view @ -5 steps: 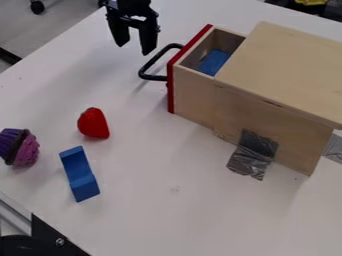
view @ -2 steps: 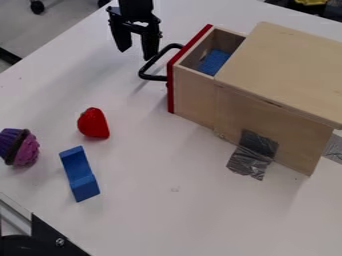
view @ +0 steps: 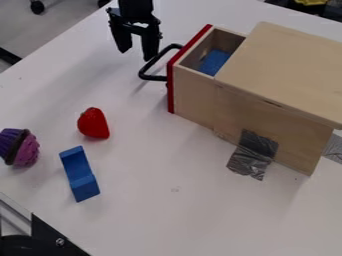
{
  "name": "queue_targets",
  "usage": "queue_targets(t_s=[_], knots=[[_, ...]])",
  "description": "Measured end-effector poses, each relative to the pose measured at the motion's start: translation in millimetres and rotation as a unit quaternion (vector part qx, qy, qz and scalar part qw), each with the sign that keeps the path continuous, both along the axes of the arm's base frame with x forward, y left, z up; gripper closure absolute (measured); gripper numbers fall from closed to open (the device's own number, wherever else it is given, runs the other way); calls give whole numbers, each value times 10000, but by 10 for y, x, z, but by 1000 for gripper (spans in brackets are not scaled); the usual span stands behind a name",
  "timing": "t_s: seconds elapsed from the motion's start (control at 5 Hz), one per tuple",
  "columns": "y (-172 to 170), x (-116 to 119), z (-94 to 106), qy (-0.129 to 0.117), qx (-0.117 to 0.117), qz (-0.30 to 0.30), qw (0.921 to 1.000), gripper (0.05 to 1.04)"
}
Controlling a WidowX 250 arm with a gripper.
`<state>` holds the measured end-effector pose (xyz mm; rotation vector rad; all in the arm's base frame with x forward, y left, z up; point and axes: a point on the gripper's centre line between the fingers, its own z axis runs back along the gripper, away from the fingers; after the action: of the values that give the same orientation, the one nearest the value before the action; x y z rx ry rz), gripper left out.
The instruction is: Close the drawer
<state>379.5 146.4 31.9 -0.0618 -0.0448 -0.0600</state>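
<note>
The black gripper [view: 136, 55] hangs at the top of the view, left of the drawer box, with its two fingers spread and nothing between them. Its right fingertip overlaps the upper part of the black handle [view: 153, 77] in the view; whether they touch I cannot tell. The wooden drawer [view: 192, 95] has a red front edge [view: 171, 87] and stands partly pulled out of the wooden box [view: 287, 70]. Inside the drawer lies a blue block [view: 214, 62].
On the white table [view: 147, 200], left of the box, are a red strawberry [view: 93, 123], a blue notched block [view: 79, 174] and a purple cupcake [view: 20, 147]. Grey tape [view: 252, 154] runs from the box's side onto the table.
Compared with a second ago, the gripper has come slightly down, closer to the handle. Drawer and table objects have kept their places.
</note>
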Motion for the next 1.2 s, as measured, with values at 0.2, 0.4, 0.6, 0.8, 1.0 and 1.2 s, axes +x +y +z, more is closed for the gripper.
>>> queue_targets(t_s=[0.2, 0.4, 0.6, 0.8, 1.0, 1.2], knots=[[-28, -32, -24, 72, -54, -54, 9999, 87], [-70, -41, -38, 56, -128, -46, 9999, 87], [-132, -42, 6, 3, -172, -84, 9998, 87], [-360, -4, -9, 25, -291, -295, 9991, 87], [-490, 21, -10, 15, -381, -413, 9984, 87], [-518, 20, -3, 27, -456, -396, 9982, 87]])
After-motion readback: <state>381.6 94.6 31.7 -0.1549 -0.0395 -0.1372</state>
